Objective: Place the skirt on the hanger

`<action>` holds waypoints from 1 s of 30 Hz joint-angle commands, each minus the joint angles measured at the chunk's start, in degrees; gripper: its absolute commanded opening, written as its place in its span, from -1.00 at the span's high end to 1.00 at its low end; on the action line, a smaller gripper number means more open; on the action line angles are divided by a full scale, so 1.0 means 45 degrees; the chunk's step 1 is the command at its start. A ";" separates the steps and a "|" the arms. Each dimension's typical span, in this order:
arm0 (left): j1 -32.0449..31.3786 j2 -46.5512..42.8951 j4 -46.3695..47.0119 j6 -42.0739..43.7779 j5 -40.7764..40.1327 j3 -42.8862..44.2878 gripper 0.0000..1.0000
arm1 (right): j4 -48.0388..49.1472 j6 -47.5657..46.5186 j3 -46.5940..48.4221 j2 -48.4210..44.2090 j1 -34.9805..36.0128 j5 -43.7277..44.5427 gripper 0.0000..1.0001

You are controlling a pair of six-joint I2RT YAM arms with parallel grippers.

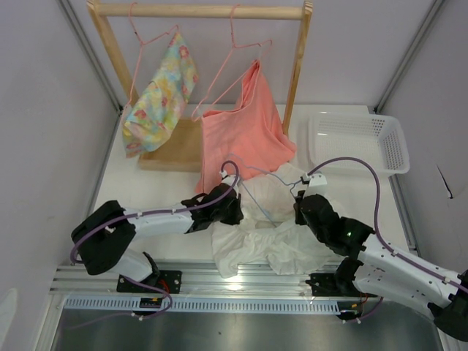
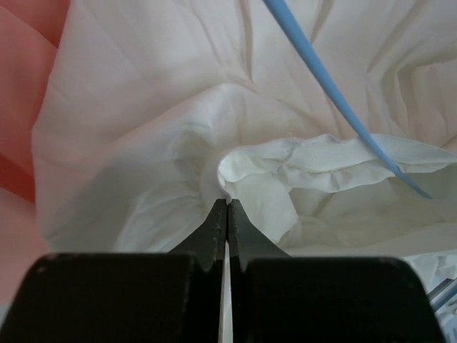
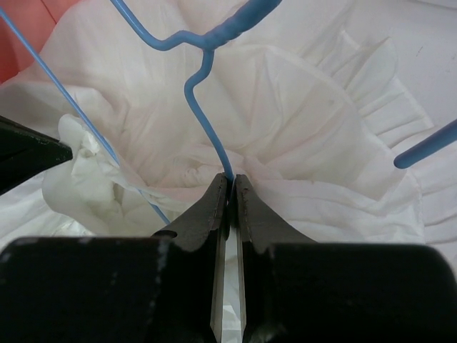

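The white skirt [image 1: 272, 232] lies crumpled on the table between my two arms. It fills the left wrist view [image 2: 164, 121] and the right wrist view [image 3: 300, 121]. The light blue wire hanger [image 1: 257, 203] lies across it; its twisted neck shows in the right wrist view [image 3: 214, 43], and one wire crosses the left wrist view [image 2: 335, 93]. My left gripper [image 2: 227, 201] is shut on a fold of the skirt at its left edge [image 1: 232, 208]. My right gripper [image 3: 230, 177] is shut on the hanger's wire just below the neck, at the skirt's right side [image 1: 301, 208].
A wooden rack [image 1: 201, 11] stands at the back with two pink hangers. One holds a floral yellow-green garment [image 1: 157, 99], the other a salmon-pink garment [image 1: 245, 131] that reaches down to the skirt. A white basket [image 1: 358, 142] sits at the back right.
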 commanded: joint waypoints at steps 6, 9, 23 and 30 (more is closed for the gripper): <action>0.2858 -0.1822 -0.1645 0.0609 0.0543 0.1184 1.00 | 0.0541 -0.0071 0.0632 0.0099 0.1324 0.0797 1.00; 0.3815 -0.2174 -0.2231 0.0746 0.0640 0.1692 1.00 | 0.0443 -0.0012 0.0613 0.0177 0.2164 0.1287 1.00; 0.6453 -0.2955 -0.4027 0.1429 0.1266 0.3744 1.00 | -0.0572 0.0319 0.0964 0.1309 0.4628 0.3591 1.00; 0.7059 -0.3346 -0.4595 0.2189 0.0389 0.4212 1.00 | -0.1216 0.0456 0.1451 0.2363 0.5136 0.3789 1.00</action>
